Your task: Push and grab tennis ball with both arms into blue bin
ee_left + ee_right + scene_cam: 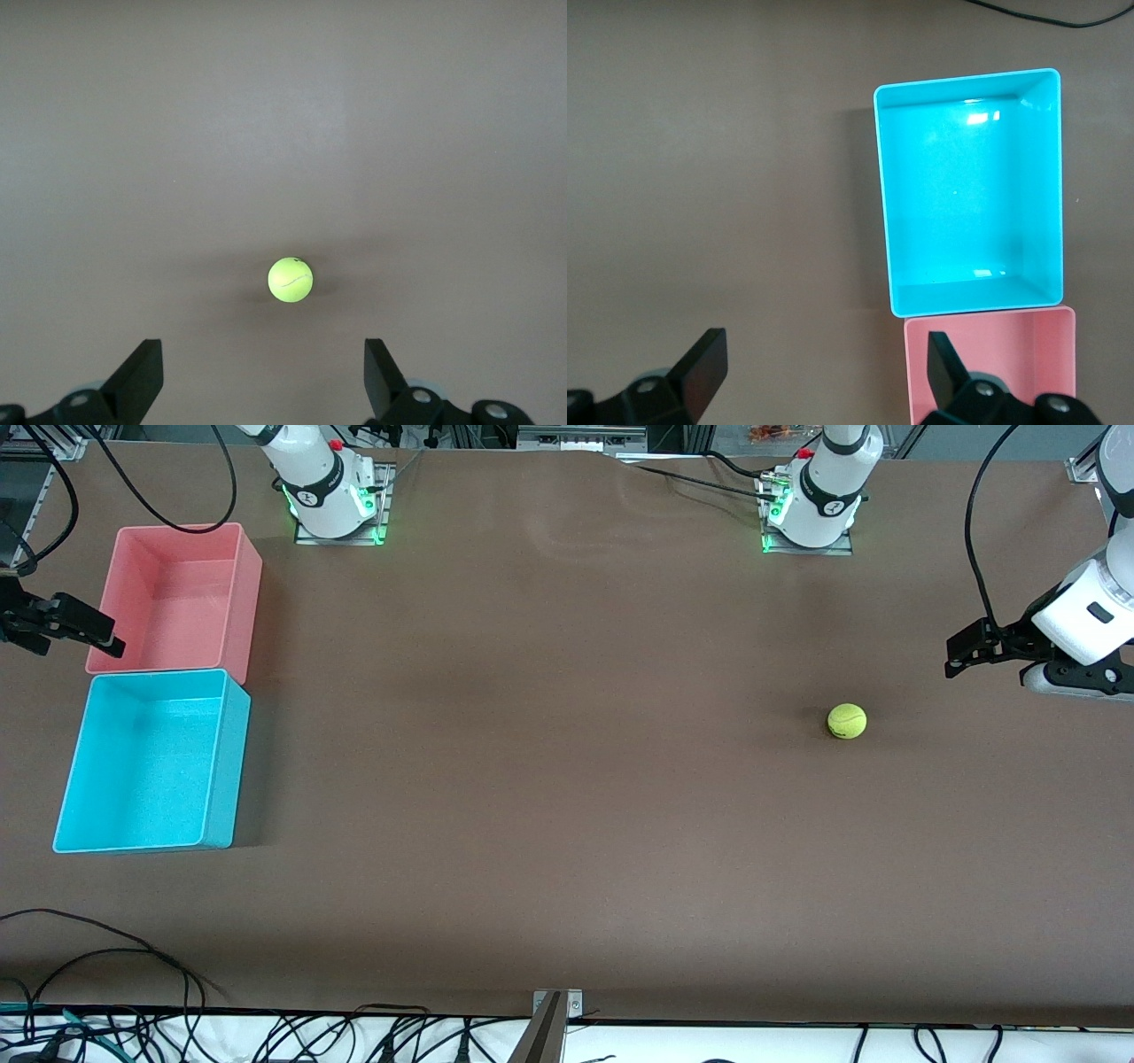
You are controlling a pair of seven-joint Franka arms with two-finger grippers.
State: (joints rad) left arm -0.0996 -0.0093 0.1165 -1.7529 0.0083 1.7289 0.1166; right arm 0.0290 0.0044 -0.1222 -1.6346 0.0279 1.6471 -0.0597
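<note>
Nearest, blue bin (151, 766) sits empty; tennis ball (846, 721), light and rolly, suits mid-grip by spread left gripper (961, 655); right gripper (111, 642) spread too.

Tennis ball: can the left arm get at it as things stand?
Probably yes. The left gripper hangs open over bare table with the tennis ball ahead of it, nothing between them.

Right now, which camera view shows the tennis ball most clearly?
The left wrist view: the tennis ball sits centred with its seam visible, on the table ahead of the open left claw. The front view shows it small. The right wrist view misses it.
</note>
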